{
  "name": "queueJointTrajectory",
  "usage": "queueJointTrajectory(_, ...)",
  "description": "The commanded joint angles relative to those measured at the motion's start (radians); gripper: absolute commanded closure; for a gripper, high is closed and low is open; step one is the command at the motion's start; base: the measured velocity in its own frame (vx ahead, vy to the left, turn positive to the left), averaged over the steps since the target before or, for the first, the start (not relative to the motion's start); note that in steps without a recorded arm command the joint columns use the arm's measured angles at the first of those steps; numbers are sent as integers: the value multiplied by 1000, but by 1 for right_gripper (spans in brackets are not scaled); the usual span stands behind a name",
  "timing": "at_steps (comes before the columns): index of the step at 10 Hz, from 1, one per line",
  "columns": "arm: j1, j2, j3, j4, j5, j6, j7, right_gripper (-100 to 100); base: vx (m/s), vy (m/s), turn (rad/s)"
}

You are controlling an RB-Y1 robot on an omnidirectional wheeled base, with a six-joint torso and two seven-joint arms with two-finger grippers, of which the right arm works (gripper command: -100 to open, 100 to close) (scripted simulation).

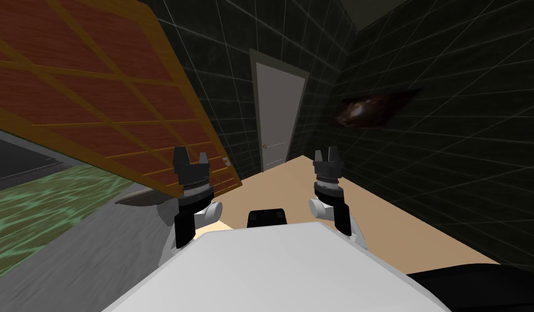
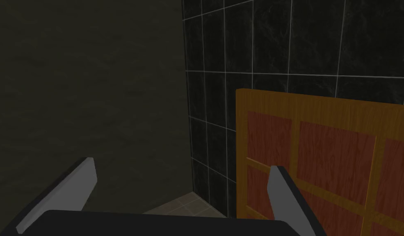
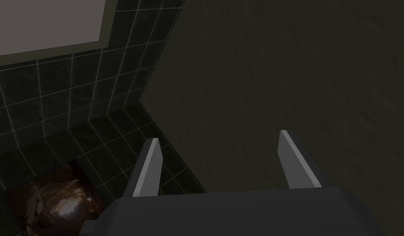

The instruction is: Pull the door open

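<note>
Door plain grey; walls black tile, pale grid; panel red-brown, orange frame; floor tan.

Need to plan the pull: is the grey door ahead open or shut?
Shut: the grey door sits flush within its frame, no gap along its edges.

Both arms are held forward, side by side and well apart, each hand raised with its fingertips pointing up and ahead. The left gripper stands open on its dark box, and in the left wrist view its two blade-like fingers are spread about a third of the frame apart. The right gripper mirrors it, but its light grey fingers are parted less wide. Each sits on a ribbed dark collar: the left wrist tops a near-upright left forearm, while the right wrist tops a right forearm leaning slightly outward.
</note>
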Motion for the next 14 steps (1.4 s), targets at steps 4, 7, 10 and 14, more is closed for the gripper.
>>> queueJointTrajectory(4, -11, -19, -35, 86, 51, -34, 60, -100, 95, -16, 70)
queueJointTrajectory(7, -20, -30, -62, 153, 90, -61, 107, -100, 125, -18, 73)
queueJointTrajectory(10, -26, -37, -81, 201, 118, -80, 141, -100, 91, -8, 57)
queueJointTrajectory(14, -35, -44, -110, 273, 160, -108, 191, -100, 84, -17, 60)
